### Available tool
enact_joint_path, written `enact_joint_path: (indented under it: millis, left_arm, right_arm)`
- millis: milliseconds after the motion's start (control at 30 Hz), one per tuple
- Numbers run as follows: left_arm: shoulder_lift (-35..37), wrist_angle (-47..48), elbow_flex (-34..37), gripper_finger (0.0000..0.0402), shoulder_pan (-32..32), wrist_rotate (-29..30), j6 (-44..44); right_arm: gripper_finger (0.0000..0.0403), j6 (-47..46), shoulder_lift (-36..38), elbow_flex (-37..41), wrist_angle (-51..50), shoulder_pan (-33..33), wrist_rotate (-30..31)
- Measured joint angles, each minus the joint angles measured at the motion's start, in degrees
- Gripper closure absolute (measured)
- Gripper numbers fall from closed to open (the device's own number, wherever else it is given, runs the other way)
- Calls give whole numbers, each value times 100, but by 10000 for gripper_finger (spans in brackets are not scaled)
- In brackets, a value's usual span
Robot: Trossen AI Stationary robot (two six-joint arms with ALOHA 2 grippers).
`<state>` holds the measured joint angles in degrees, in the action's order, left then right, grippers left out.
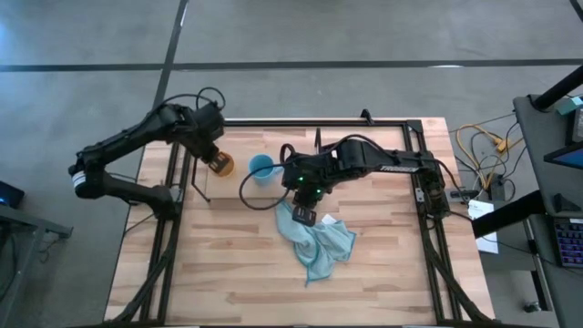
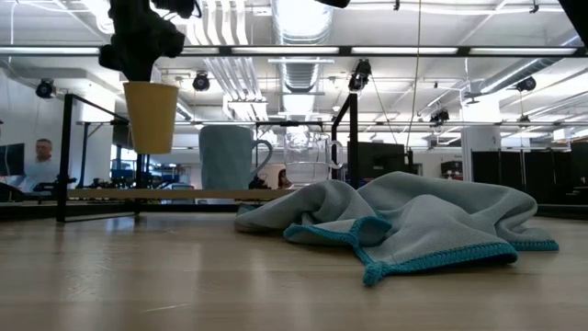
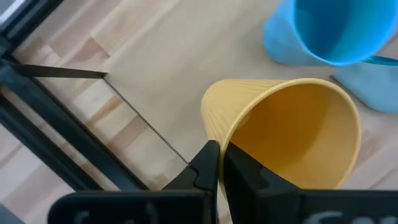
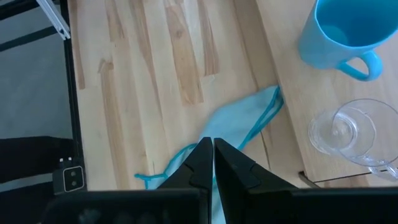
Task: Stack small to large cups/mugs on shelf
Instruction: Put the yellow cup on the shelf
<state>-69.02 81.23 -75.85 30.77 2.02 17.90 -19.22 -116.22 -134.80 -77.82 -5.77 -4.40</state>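
My left gripper (image 1: 216, 157) is shut on the yellow-orange cup (image 2: 152, 115) and holds it in the air above the left part of the shelf (image 2: 165, 194). The light blue mug (image 2: 228, 156) stands upright on the shelf board, and it also shows in the high view (image 1: 262, 168). The clear glass cup (image 4: 351, 134) stands on the board beside the mug. My right gripper (image 4: 211, 158) is shut and empty, high above the blue-grey cloth (image 1: 314, 237). My left gripper pinches the yellow-orange cup's wall at the rim (image 3: 233, 140), one finger inside the cup and one outside. The fingers come from above, pointing down. The cup hangs upright below them (image 2: 152, 115), lifted clear of the shelf board.
The crumpled cloth (image 2: 404, 221) with a teal hem lies on the tabletop in front of the shelf. A black upright rod (image 2: 351, 138) stands at the shelf by the glass cup. Black frame bars (image 3: 43, 134) run along the table's left side. A person (image 2: 41, 165) sits far behind.
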Motion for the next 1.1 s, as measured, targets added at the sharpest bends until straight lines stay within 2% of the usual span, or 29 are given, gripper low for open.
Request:
enact_joint_path:
  millis: [100, 267, 367, 533, 767, 967, 1100]
  left_arm:
    - [-57, -11, 34, 401, 363, -139, -226]
    - [-142, -207, 126, 401, 924, -736, -500]
    - [-205, -334, 135, 401, 1108, -817, -534]
    - [-323, -273, 181, 401, 1272, -959, -683]
    - [-401, -284, 678, 401, 1281, -987, -832]
    - [-318, -754, 941, 401, 1348, -1014, -792]
    - [-385, -731, 979, 401, 1417, -1047, -822]
  right_arm:
    - [394, 15, 0, 0, 2, -14, 2]
    - [394, 21, 0, 0, 2, -32, 3]
    - [394, 61, 0, 0, 2, -36, 7]
    - [394, 143, 0, 0, 2, -39, 7]
    - [394, 221, 0, 0, 0, -39, 7]
    - [394, 279, 0, 0, 4, -36, 7]
    - [394, 281, 0, 0, 4, -36, 8]
